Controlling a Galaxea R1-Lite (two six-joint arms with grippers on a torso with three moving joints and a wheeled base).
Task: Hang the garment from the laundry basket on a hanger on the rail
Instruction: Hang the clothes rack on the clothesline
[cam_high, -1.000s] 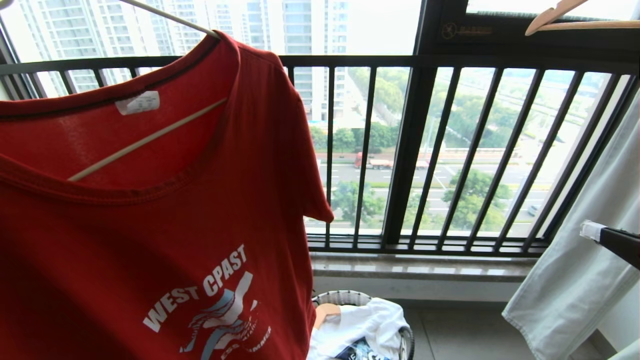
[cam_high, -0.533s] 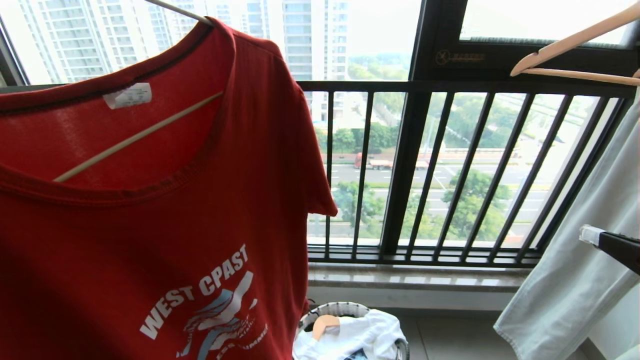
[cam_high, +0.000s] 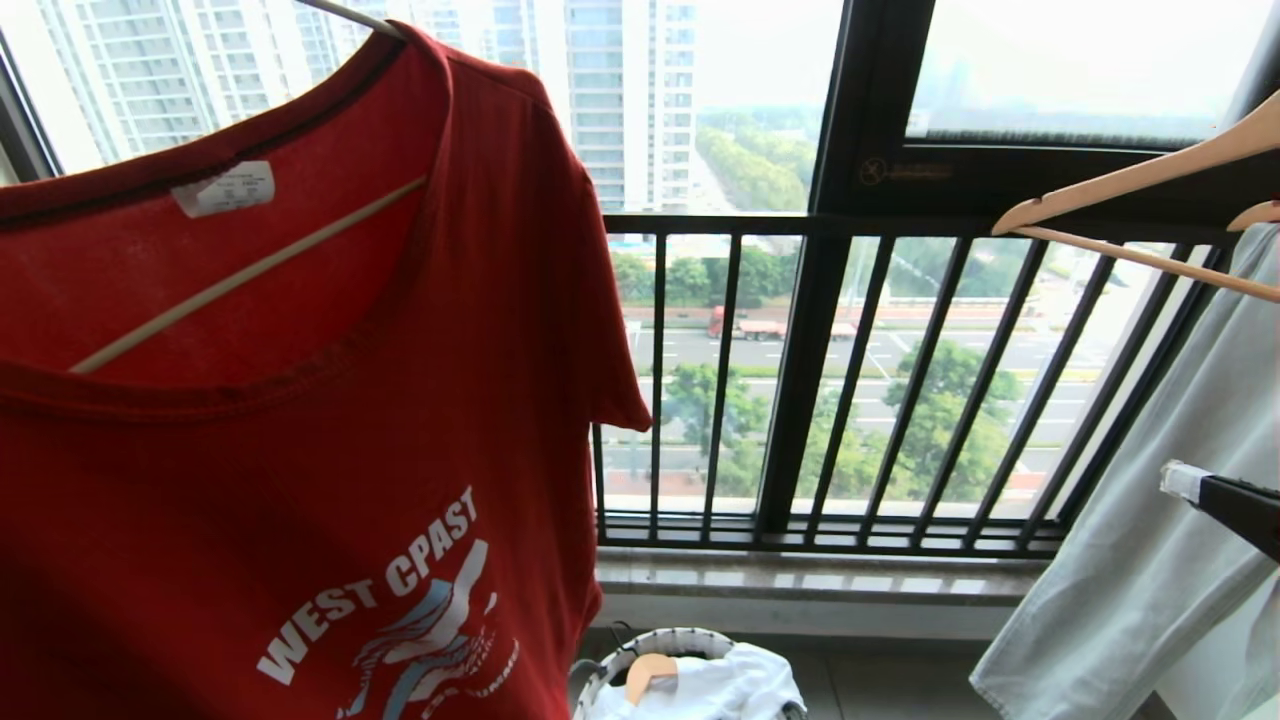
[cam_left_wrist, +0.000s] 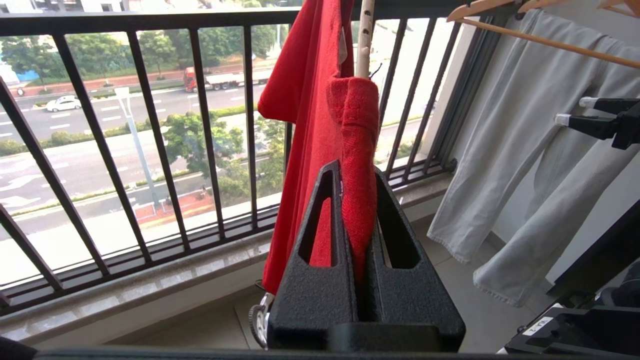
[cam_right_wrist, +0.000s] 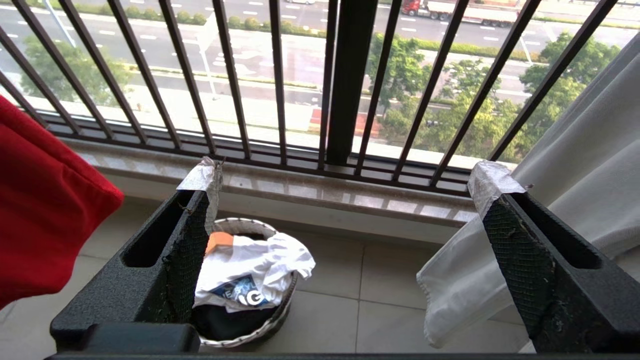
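Shirt already threaded on hanger, clamped by left gripper. Right gripper idle at right, fingers apart. Next: hook to be lifted onto rail, not in view.

You're facing a black barred balcony railing w/ stone sill, tiled floor below; daylight thru window, tower blocks, trees & road outside

Item count: one red T-shirt, one laundry basket, one white T-shirt, several wooden hangers, two claws.
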